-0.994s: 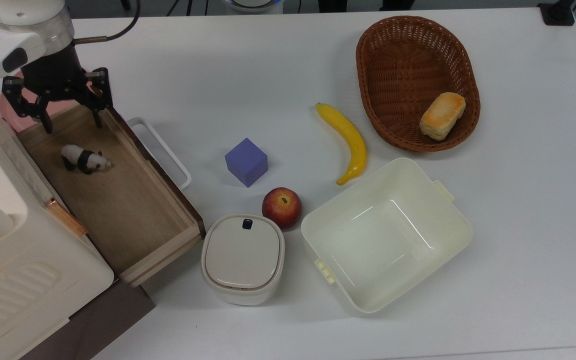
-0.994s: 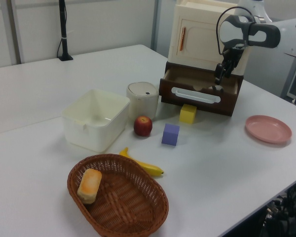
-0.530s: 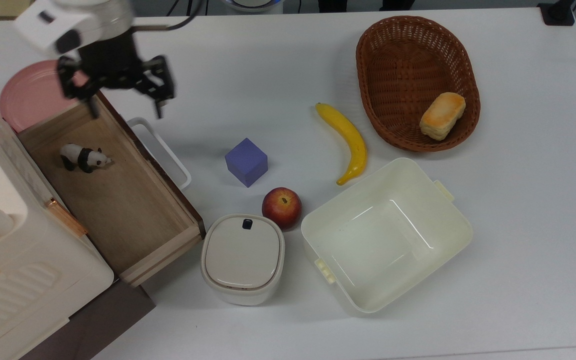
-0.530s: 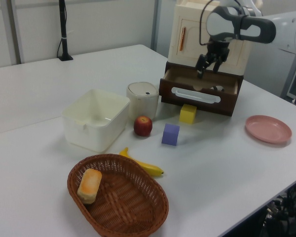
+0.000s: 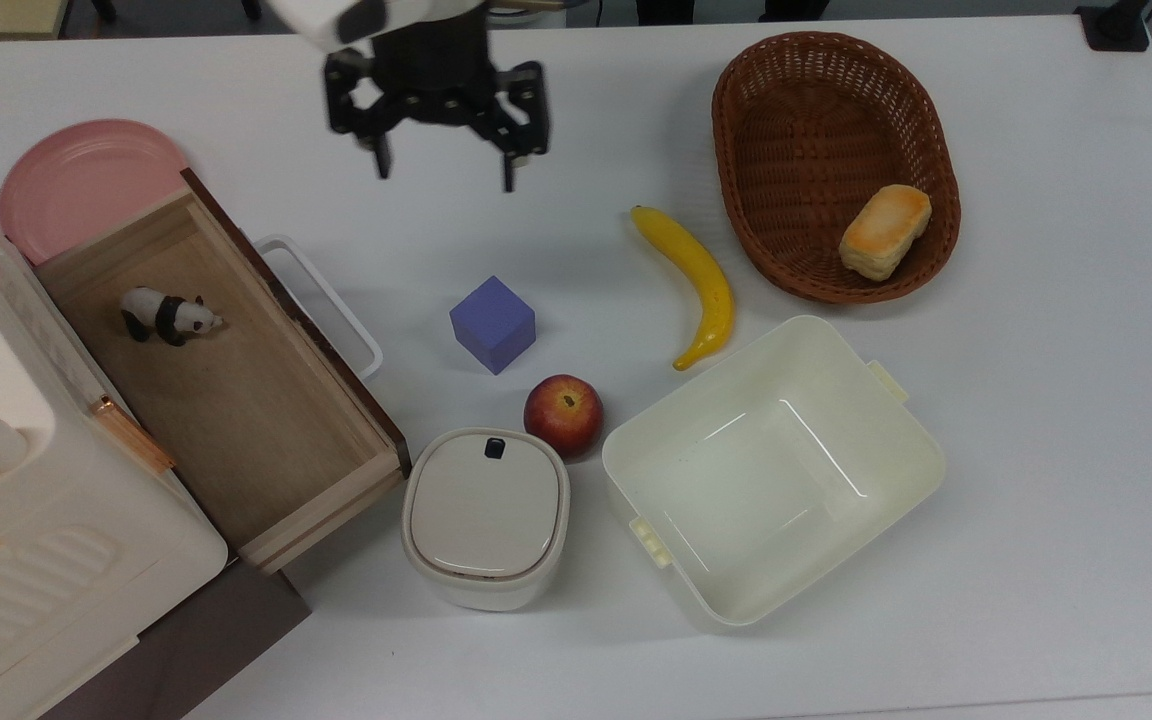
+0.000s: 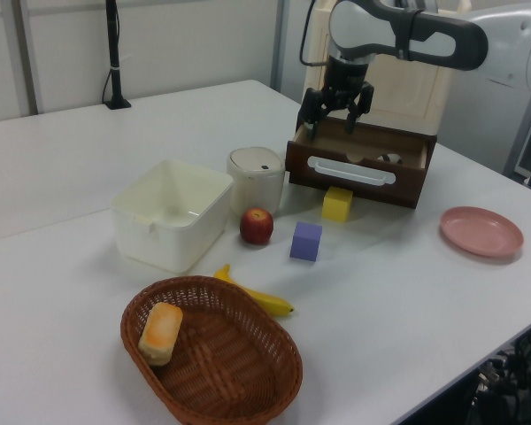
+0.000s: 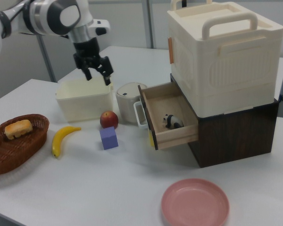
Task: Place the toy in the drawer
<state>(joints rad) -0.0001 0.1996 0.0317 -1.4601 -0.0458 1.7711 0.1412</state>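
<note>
The toy (image 5: 170, 316) is standing on the wood floor of the pulled-out drawer (image 5: 266, 440), toward the cabinet end. The tool (image 5: 442, 170) is up over the bare desk (image 5: 1036, 420), well away, with fingers spread apart and holding nothing, purple cube (image 5: 493, 323) below it in the top view.

A white table (image 5: 1036, 480) carries cabinet (image 7: 226, 61), basket (image 5: 826, 150), tub (image 5: 771, 470), banana (image 5: 696, 280), cube (image 5: 492, 323), apple (image 5: 563, 414).
</note>
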